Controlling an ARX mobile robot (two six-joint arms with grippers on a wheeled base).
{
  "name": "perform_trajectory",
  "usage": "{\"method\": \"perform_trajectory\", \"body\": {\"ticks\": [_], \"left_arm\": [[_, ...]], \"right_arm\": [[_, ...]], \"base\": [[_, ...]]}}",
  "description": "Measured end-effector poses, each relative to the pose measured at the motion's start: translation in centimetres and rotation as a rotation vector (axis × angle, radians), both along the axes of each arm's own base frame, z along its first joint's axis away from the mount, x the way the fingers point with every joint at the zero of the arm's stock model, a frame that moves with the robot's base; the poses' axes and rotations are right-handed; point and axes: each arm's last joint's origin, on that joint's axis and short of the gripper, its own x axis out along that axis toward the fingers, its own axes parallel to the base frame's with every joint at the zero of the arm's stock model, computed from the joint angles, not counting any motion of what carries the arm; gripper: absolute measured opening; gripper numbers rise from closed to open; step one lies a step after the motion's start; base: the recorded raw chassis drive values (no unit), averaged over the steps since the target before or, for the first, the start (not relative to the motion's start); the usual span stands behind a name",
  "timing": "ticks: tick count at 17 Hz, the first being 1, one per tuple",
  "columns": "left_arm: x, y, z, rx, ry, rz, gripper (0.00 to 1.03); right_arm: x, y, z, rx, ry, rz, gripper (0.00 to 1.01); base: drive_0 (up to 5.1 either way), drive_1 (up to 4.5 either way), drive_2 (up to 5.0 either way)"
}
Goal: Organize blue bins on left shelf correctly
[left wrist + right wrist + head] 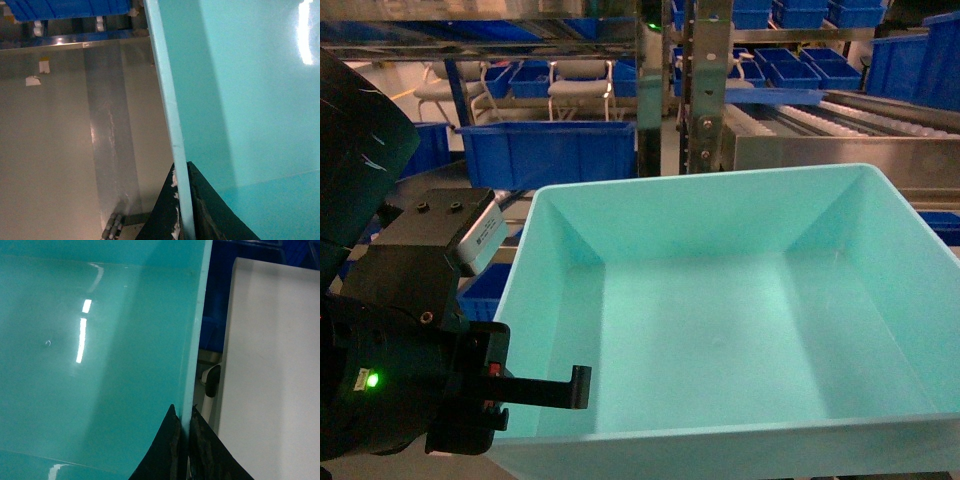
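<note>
You've got the turquoise bin right up close, filling most of the head view, and it looks empty inside. Your left gripper has its jaws clamped on the bin's left wall, one finger inside and one outside. Same deal on the other side: the right gripper is pinched onto the right wall, rim sandwiched between the black fingers. So the bin hangs between both arms, well in front of the steel rack. Past its far rim there's a big royal-blue crate on the left, and smaller blue crates sit up on the rack's tiers, with roller tracks off to the right.
</note>
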Motion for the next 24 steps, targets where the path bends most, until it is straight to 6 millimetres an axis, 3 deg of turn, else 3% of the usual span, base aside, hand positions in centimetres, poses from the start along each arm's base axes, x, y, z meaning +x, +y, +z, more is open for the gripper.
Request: {"method": "perform_trajectory", "body": {"ticks": [5,24], "left_arm": [[-0.03,-0.03,-0.01,0.000,0.001,-0.002,0.02],[-0.02,-0.02,-0.01,0.000,0.001,-0.001,0.02]], "right_arm": [[0.01,-0.10,0.00,0.002,0.001,-0.002,0.03],[0.02,-0.09,0.00,0.002,0.000,-0.001,0.03]], "base": [[-4.7,2.71,2.7],[-4.5,4.13,0.4]]}}
